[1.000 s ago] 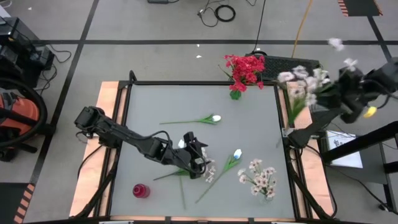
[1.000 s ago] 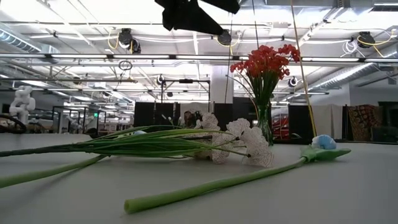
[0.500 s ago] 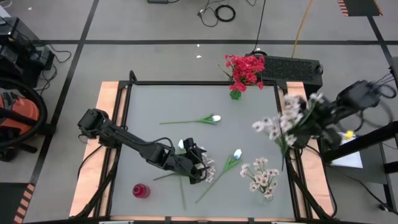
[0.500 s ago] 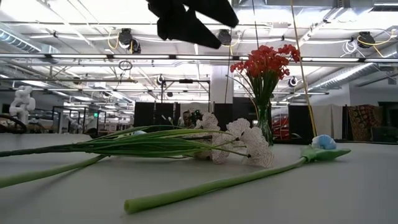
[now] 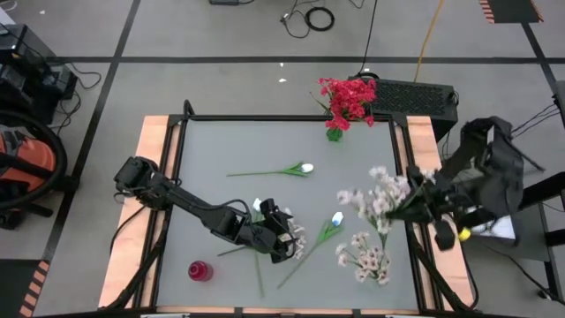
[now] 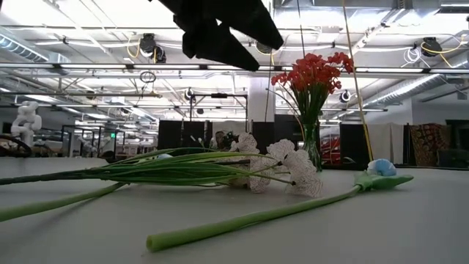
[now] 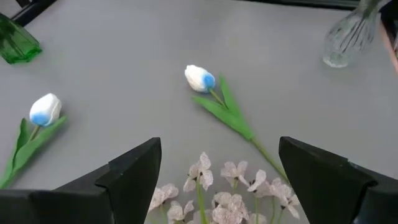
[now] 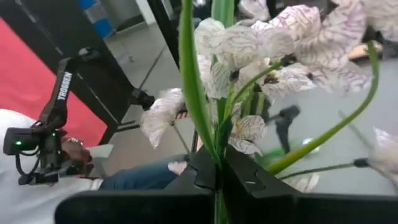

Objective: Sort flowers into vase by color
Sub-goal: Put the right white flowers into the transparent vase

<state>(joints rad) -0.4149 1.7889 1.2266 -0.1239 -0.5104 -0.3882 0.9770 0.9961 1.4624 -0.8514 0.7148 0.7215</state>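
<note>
At the lower left of the high view a small red vase (image 5: 200, 271) stands alone with nothing in it, presumably waiting for its own colour. Just right of it, in the lower middle, the left gripper (image 5: 281, 237) hangs low over a pale spray (image 5: 296, 241) lying on the grey table (image 5: 212, 150), its fingers spread wide and holding nothing; in its wrist view the blossoms lie between the two dark fingers (image 7: 134, 174), so it looks poised to close on that stem. Three white tulips lie loose on the table: one (image 5: 305, 168) in the middle of the frame, one under the left gripper, the other (image 5: 335, 219) just right of it, all not yet sorted. At the top centre a green vase (image 5: 334, 133) at the table's far edge already carries the red flowers (image 5: 347, 97). At the lower right a clear vase (image 5: 380, 278) holds pale blossoms (image 5: 364, 256), so that is likely the place for that colour. Above it, at the right edge, the right gripper (image 5: 422, 203) is clamped on the stem of another pale bunch (image 5: 375, 196), the heads pointing toward the middle of the table, probably on course for the clear vase.
</note>
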